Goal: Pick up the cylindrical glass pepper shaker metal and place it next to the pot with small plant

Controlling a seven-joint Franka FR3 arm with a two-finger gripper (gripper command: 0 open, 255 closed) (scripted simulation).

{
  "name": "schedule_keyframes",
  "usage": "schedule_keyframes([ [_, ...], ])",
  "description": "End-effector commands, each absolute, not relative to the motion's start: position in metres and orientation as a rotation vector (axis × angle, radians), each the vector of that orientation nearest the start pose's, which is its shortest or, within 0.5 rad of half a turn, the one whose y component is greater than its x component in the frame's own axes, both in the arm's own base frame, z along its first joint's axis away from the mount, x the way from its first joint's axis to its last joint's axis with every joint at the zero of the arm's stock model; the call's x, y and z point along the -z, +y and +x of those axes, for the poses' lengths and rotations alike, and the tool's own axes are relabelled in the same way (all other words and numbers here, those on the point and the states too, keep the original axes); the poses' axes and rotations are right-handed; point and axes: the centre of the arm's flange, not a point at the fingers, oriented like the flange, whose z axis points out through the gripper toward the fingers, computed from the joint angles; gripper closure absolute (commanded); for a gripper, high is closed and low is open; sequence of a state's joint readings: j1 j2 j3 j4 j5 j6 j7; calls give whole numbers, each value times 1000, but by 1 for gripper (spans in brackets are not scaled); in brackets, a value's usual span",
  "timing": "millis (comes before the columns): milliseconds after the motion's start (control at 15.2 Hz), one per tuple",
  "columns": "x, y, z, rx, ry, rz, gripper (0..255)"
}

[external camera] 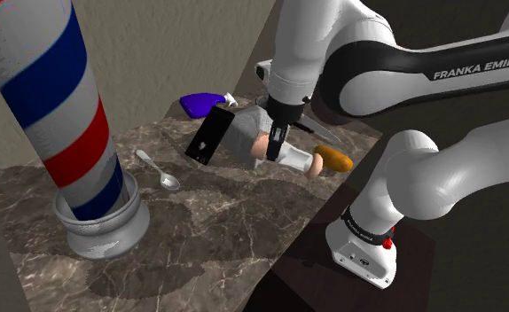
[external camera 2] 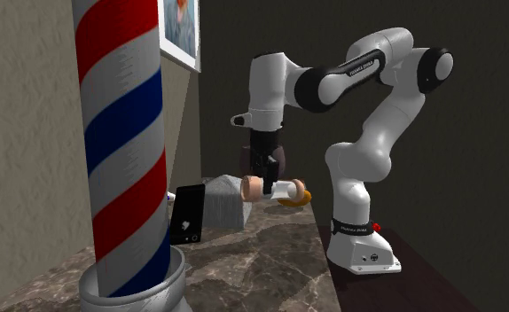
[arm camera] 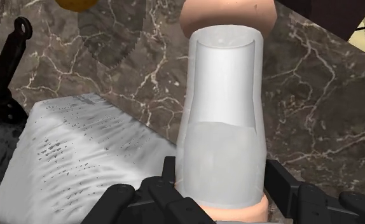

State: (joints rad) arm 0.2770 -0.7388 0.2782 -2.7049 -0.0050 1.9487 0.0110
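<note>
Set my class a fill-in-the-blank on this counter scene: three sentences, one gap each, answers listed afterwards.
1. The tall striped pole is red, white and ____.
2. On the counter, between the pole's base and the black phone, lies a ____.
3. The black fingers clasp a pale ____ with peach-coloured ends.

Missing words: blue; spoon; shaker.

On the bench (external camera: 199, 253) there are 1 striped barber pole (external camera: 66, 115), 1 spoon (external camera: 160, 173), 1 black phone (external camera: 208, 137), 1 purple object (external camera: 199, 104), 1 pale grey block (external camera: 241, 135), 1 orange-brown lump (external camera: 335, 159) and 1 clear shaker (external camera: 295, 159). 1 framed picture (external camera 2: 179, 27) hangs on the wall. 1 white arm (external camera: 332, 35) carries 1 gripper (external camera: 277, 152) with 2 black fingers (arm camera: 286, 188).
</note>
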Motion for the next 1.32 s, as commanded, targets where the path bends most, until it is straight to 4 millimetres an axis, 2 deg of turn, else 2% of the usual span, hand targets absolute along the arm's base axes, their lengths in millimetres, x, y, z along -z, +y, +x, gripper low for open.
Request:
schedule_keyframes([
  [0,-445,166,277,17,-781,-3243,255],
  [1254,-545,166,277,17,-781,-3243,255],
])
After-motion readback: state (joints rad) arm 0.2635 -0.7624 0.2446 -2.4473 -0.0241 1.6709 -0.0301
